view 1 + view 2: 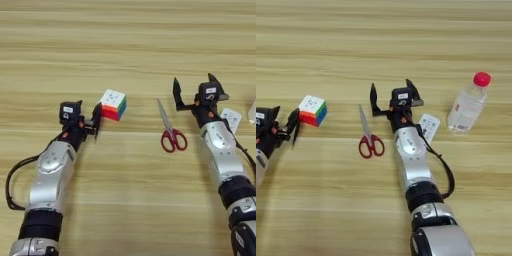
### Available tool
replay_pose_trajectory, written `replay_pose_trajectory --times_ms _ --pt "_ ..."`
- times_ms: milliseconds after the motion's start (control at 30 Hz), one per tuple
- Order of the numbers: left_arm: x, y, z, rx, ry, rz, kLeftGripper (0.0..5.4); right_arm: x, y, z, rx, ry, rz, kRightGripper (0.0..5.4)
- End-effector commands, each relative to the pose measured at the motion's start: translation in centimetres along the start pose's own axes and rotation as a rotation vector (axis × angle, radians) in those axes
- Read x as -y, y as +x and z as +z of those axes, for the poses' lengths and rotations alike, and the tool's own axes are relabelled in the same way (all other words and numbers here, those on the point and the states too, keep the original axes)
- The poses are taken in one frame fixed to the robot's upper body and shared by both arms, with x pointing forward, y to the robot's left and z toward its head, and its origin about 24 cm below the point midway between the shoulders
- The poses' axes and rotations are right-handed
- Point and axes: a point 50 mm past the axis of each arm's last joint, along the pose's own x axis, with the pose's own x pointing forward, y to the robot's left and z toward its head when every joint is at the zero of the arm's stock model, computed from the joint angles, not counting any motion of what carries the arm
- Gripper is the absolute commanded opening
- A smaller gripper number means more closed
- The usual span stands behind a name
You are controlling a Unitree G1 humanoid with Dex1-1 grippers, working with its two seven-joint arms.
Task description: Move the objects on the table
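Mid-left, the left gripper (87, 114) is spread open right beside the puzzle cube (113, 104); the right gripper (196, 91), fingers apart, holds nothing to the right of the red scissors (170, 133)

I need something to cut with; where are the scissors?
The red-handled scissors lie mid-table, blades pointing away, between the puzzle cube and the right gripper.

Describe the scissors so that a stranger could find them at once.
On the wooden table, look between the two arms, just left of the right hand. The scissors lie flat, blades pointing away from the robot. Their red handles set them apart from the cube.
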Motion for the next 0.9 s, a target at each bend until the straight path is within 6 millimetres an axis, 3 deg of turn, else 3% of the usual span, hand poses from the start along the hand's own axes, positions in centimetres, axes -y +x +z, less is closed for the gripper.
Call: replay_pose_trajectory --times_ms 33,267,500,633,900 --pt "0.2 0.4 1.3 0.082 -0.007 -0.039 3.56 -0.1 0.1 -0.1 -0.012 -0.002 0.002 5.4" --pt "-0.1 0.4 1.9 0.126 -0.006 -0.037 4.27 0.0 0.1 -0.1 -0.014 -0.003 0.003 5.4" --pt "-2.7 1.2 2.7 0.222 -0.001 0.096 4.97 -0.4 -0.9 -0.5 -0.039 -0.002 0.041 5.4" --pt "-3.2 1.4 2.7 0.255 0.014 0.13 5.3 -0.6 -1.6 -0.5 -0.041 -0.008 0.067 5.4" --pt "-3.6 1.6 2.4 0.279 0.015 0.169 5.38 -1.2 -3.2 -0.9 -0.095 -0.009 0.128 5.4"
